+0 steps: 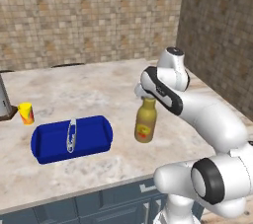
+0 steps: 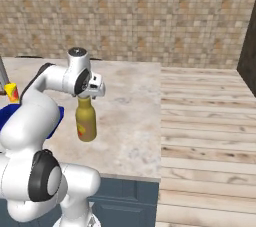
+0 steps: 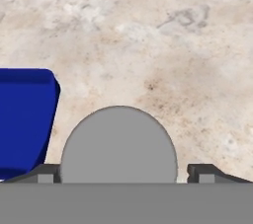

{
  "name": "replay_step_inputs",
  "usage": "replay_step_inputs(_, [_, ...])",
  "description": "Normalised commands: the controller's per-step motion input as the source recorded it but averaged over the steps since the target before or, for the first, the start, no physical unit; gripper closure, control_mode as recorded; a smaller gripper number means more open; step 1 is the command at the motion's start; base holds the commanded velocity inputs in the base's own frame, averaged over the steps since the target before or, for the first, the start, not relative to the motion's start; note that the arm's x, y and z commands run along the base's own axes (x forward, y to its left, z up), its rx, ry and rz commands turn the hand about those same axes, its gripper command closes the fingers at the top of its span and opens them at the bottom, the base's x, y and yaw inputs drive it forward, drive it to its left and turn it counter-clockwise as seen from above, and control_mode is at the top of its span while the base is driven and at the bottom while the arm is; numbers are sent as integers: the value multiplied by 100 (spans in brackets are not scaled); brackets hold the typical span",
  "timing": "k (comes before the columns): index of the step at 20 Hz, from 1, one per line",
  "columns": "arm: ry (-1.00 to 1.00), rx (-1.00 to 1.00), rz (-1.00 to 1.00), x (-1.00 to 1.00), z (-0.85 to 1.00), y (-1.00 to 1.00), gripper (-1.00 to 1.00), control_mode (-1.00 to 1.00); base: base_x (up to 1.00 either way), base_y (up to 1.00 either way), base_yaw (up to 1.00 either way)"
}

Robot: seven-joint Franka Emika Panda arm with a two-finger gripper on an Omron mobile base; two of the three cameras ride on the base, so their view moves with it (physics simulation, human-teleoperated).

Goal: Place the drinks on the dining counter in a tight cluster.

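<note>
The tall mustard-yellow bottle (image 1: 146, 122) (image 2: 86, 121) stands upright on the beige marble dining counter (image 1: 99, 87) (image 2: 135, 121), near its front right part. My gripper (image 1: 147, 95) (image 2: 86, 96) (image 3: 123, 171) hangs straight down over the bottle's top. In the hand view the bottle's grey cap (image 3: 118, 144) sits between the two fingers; the right fingertip (image 3: 202, 171) stands off from it by a small gap and the left one is close beside it. The gripper is open around the cap. The other drinks are out of view.
A blue oblong dish (image 1: 71, 139) (image 3: 24, 119) holding a silvery utensil lies left of the bottle. A small yellow cup (image 1: 26, 113) and a grey object (image 1: 4, 102) stand at the far left. The counter's right edge drops to the wooden floor (image 2: 210, 121). Tiled walls stand behind.
</note>
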Motion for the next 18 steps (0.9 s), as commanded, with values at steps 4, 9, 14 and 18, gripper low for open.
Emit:
replay_step_inputs(4, [-2, 0, 0, -10, 15, 0, -100, -100, 0, 0, 0])
replay_step_inputs(9, [-6, 0, 0, -26, 29, 0, -100, -100, 0, 0, 0])
replay_step_inputs(14, [-5, 0, 0, -64, 21, 0, -100, -100, 0, 0, 0])
replay_step_inputs(18, [-9, 0, 0, -74, 29, -3, -100, -100, 0, 0, 0])
